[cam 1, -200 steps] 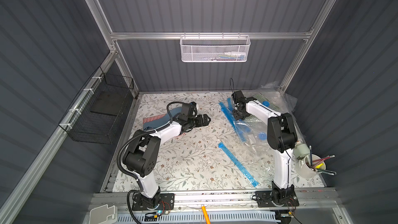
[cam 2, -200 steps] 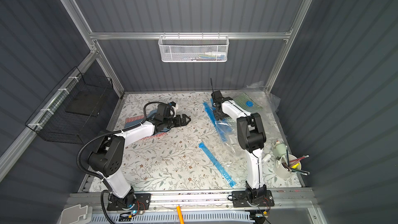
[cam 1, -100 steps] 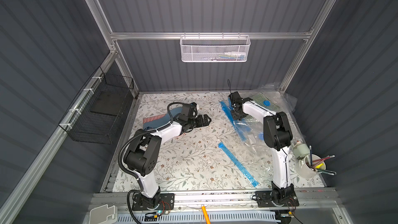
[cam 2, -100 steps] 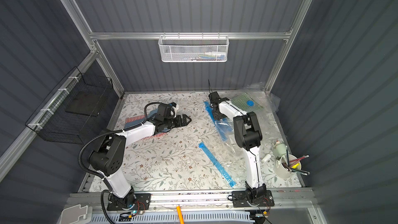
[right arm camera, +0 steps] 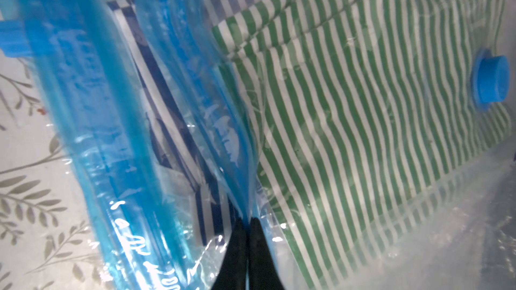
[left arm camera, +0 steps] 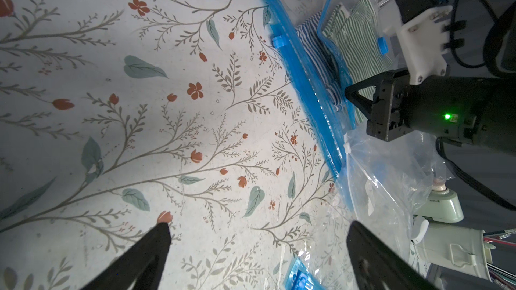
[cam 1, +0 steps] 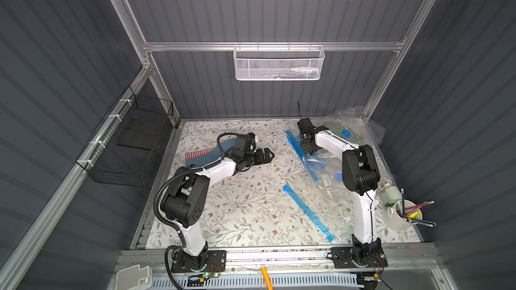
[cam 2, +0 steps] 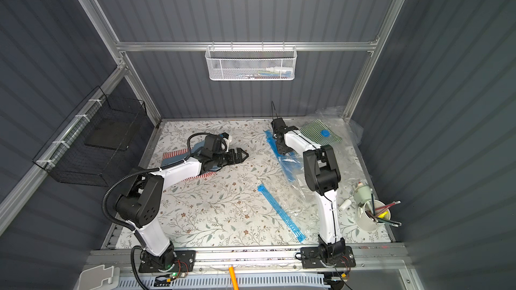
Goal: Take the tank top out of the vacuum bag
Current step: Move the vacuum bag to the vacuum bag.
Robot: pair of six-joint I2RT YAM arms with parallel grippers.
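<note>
Two grippers: the left gripper [cam 1: 270, 156] gapes empty over the table [cam 1: 237, 207], and the right gripper [right arm camera: 248, 225] pinches the blue zip lip [right arm camera: 220, 129] of the vacuum bag [cam 1: 353, 114]. Peel that lip up slowly, I judge, letting the left pin the film. One red-striped garment [cam 1: 196, 154] lies loose. Two are bagged: a blue-striped top [right arm camera: 167, 107] and the green-striped tank top [right arm camera: 363, 107], far right.

top views: high, front, looking down | wrists: close, low, both see vacuum bag [left arm camera: 357, 40]

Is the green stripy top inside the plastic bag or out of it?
Inside. The green striped top shows through the vacuum bag, under its blue valve. The right gripper pinches the bag's edge.
</note>
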